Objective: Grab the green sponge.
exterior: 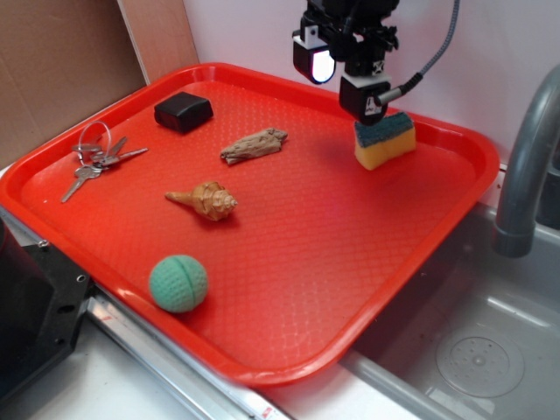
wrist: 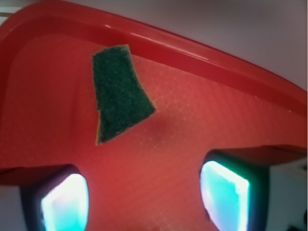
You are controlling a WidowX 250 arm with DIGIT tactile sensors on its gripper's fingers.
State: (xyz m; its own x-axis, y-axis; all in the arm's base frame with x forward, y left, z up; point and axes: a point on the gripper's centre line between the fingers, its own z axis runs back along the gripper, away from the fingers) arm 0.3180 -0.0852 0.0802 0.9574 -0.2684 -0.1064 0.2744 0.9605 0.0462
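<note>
The pincer (exterior: 367, 112), parted, partly hides the green sponge (exterior: 386, 140) on the tray (exterior: 350, 262).

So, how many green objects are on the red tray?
2. The green sponge lies near the tray's far right corner, under the tool. The light-green ball sits near the front edge. None seems hidden.

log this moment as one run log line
phase: approach | gripper: open, over sponge's left end | green sponge: on red tray, back right, not gripped | ball: front left, untouched
</note>
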